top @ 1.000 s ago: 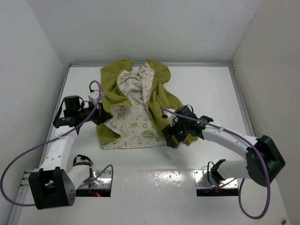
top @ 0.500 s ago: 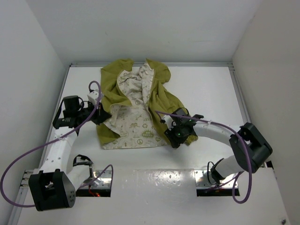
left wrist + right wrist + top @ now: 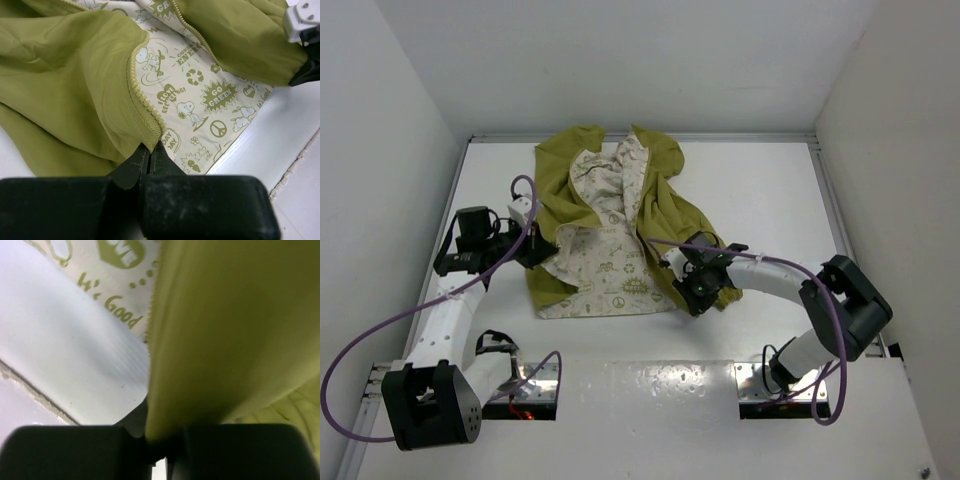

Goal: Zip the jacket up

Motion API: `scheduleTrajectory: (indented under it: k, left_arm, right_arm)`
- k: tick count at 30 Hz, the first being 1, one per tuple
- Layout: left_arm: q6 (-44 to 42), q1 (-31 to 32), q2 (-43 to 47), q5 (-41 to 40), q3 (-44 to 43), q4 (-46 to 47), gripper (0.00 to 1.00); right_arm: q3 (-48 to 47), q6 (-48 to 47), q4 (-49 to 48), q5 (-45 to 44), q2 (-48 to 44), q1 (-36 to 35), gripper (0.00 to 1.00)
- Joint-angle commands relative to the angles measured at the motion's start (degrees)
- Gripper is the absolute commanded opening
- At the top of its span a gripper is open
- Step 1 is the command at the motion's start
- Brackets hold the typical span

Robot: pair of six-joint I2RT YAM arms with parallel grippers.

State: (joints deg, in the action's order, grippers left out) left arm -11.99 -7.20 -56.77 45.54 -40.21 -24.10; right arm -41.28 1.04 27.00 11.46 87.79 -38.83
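Now left tool (image 3: 150,148) and right tool (image 3: 156,436) pinch jacket (image 3: 560,182) edges, table (image 3: 755,195) showing nearside.

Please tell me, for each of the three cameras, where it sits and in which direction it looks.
Top external: above and behind the robot, looking down on the table and the jacket; the left arm and the right arm show, bases nearest.
Left wrist: on the left arm, looking along the left gripper, shut on the jacket's zipper edge.
Right wrist: on the right arm, close behind the right gripper, which pinches olive fabric.
Shared: both wrist views show the printed cream lining.
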Motion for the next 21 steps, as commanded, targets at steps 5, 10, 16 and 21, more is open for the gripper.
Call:
scheduleTrajectory:
  k: [5,10,16,21]
  left_arm:
    - [-0.8,0.5,1.8,0.9,0.0,0.9,0.0]
    - [0.0,0.5,2.8,8.1,0.5,0.9,0.0]
    - [11.2,1.7,3.0,16.9,2.5,7.6,0.0]
    - [19.7,2.2,2.5,18.1,2.5,11.9,0.0]
  right_arm:
    - [-4.2,0.4,0.8,5.9,-2.3,0.0,0.0]
    - [-5.8,12.5,-7.7,17.2,-8.0,5.0,0.0]
    - [-7.2,30.9,-30.8,24.4,-9.5,7.2,0.0]
    - [-7.7,39.9,-45.5,26.1,-8.0,7.8,0.0]
